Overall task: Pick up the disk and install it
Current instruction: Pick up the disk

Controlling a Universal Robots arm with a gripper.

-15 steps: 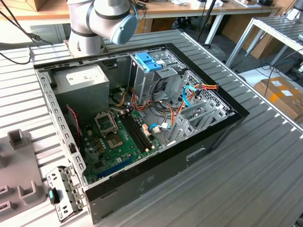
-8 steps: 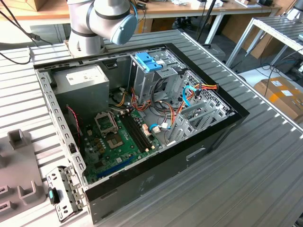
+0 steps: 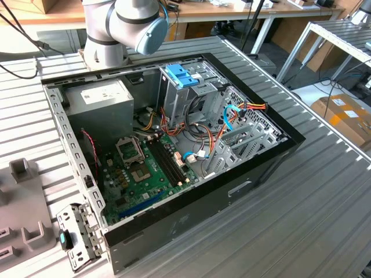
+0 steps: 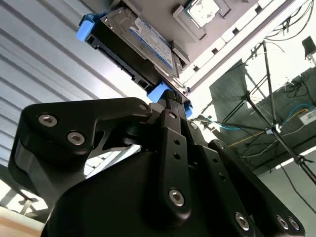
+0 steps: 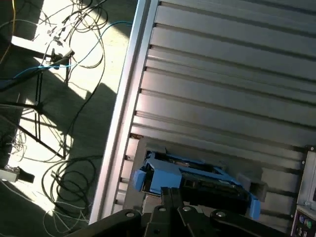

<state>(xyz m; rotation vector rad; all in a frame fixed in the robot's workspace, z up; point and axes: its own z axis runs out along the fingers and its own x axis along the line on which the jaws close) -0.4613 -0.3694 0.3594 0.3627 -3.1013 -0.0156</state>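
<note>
Disk in blue carrier below clenched, empty claw (image 4: 171, 98), near desk (image 5: 222, 59) edge; best lifted level, slowly, without twisting frame.

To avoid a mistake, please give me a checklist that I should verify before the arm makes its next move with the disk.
1. Disk sits in its light-blue carrier: ok.
2. Gripper is at the disk's end: ok.
3. Disk securely gripped: not ok, the gripper is empty.
4. Computer case is open: ok.
5. Cables kept away from the drive cage: not ok, they lie beside it.
</note>
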